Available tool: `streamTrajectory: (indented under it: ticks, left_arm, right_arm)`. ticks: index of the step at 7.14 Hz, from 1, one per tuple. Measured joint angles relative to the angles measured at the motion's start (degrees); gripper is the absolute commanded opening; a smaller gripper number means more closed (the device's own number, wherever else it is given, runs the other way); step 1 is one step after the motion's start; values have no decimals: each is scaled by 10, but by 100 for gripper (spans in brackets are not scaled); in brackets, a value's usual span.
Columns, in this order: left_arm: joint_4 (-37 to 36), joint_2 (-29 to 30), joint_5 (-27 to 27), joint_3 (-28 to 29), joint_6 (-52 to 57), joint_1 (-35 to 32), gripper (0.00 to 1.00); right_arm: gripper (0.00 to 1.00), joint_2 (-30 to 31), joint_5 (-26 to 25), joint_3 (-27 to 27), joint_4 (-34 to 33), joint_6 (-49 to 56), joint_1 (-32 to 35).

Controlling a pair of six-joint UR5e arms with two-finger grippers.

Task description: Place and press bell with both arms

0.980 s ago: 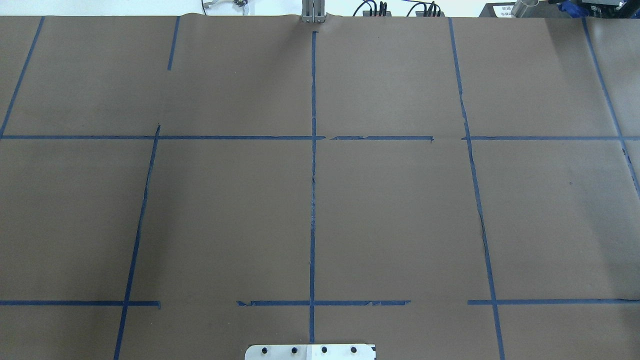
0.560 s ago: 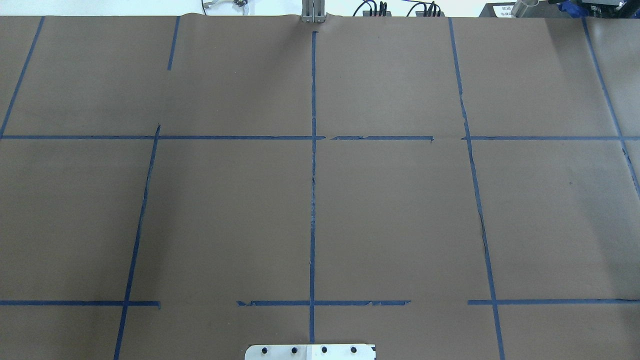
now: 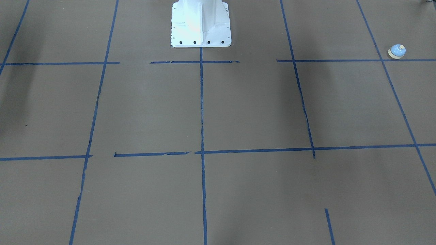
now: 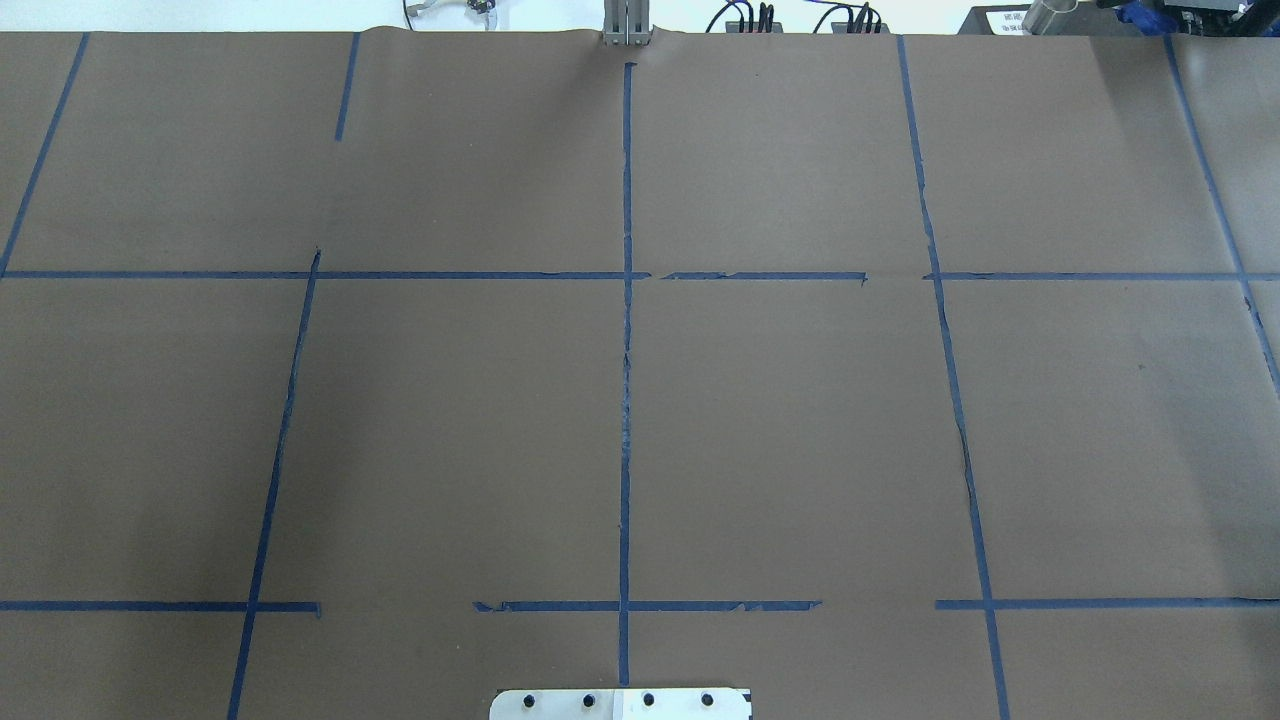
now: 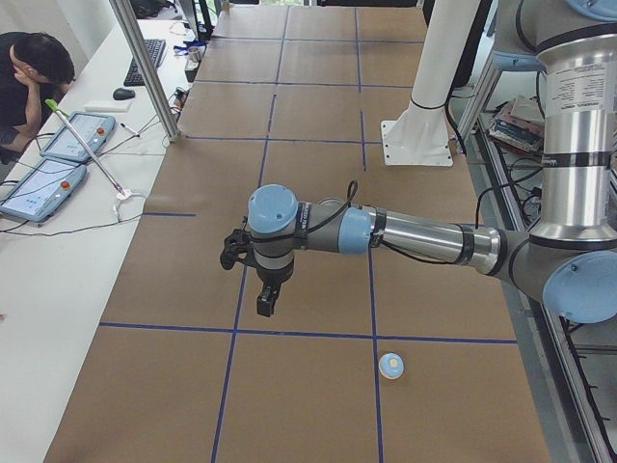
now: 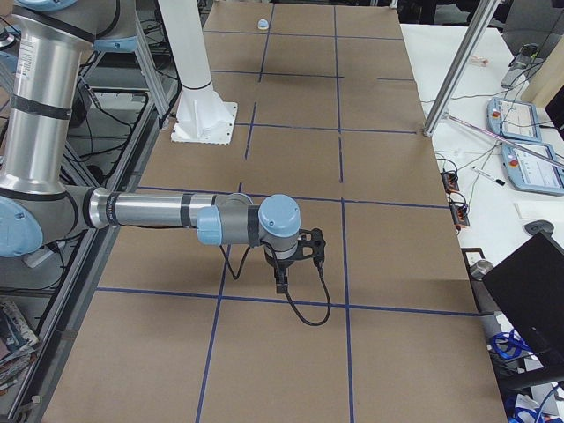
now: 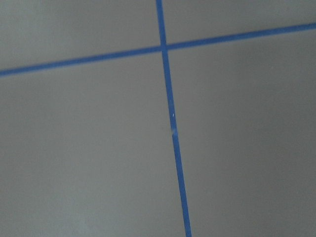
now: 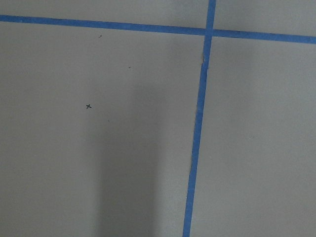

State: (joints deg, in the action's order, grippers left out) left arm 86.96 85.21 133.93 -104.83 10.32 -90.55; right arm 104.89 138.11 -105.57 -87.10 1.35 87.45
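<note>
Left claw (image 5: 265, 306), black, over matte brown paper (image 5: 308, 125) near domed blue bell (image 5: 390, 365)

No legible text; white label (image 4: 1003, 18) (far edge) unreadable

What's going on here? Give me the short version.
Nothing is being handled yet. The bell sits alone on the paper-covered table, at the end on the robot's left, close to a blue tape line. The left gripper hangs pointing down above the table, apart from the bell. The right gripper hangs likewise toward the other end. Whether either is open cannot be told.
</note>
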Motion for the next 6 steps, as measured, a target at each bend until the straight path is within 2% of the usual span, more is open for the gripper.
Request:
streamTrajectory:
  ticks: [1,3,6]
  left_arm:
    - [15,-6,0,1,0,21,100]
    - [37,-41,-4,10,-26,108,100]
    - [120,-145,-9,37,-41,189,100]
  right_arm:
    - [100,0,0,0,0,0,0]
    - [100,0,1,0,0,0,0]
    - [100,0,2,0,0,0,0]
